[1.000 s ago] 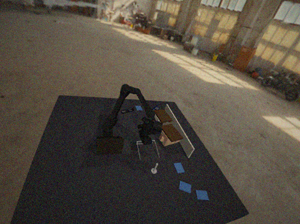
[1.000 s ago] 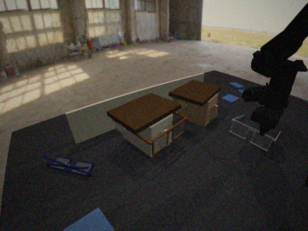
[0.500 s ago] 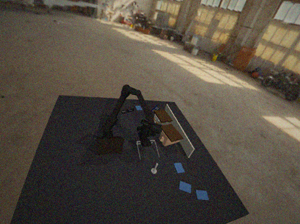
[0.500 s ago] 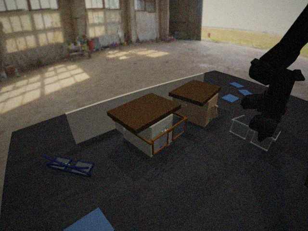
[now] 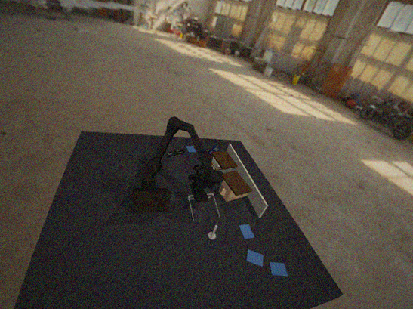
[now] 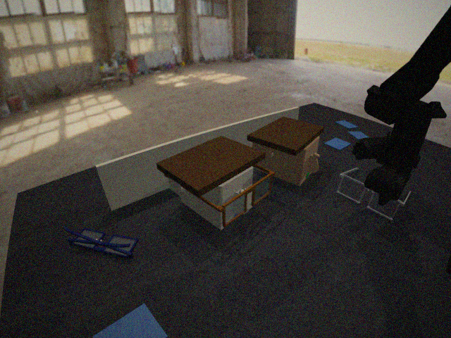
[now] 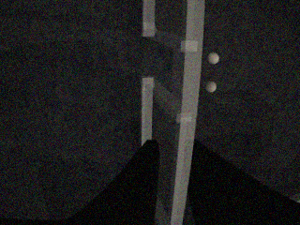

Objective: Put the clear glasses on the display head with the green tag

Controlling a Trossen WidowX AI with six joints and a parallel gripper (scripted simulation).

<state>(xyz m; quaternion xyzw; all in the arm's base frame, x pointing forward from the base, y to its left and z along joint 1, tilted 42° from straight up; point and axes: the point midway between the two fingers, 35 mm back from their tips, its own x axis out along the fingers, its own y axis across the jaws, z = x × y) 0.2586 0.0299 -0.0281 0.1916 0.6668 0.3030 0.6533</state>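
Clear glasses (image 5: 191,210) (image 6: 380,213) (image 7: 189,84) at the hand (image 5: 201,198) (image 6: 387,199) (image 7: 171,149), green tag (image 6: 308,174) in exterior view only

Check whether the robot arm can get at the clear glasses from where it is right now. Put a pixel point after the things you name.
Yes, most likely: the arm's tool (image 5: 200,199) (image 7: 171,149) is already down at the clear glasses (image 5: 213,204) (image 6: 379,211) (image 7: 189,84), its fingers on either side of the frame. Nothing visible blocks it; both heads stand off to the side.
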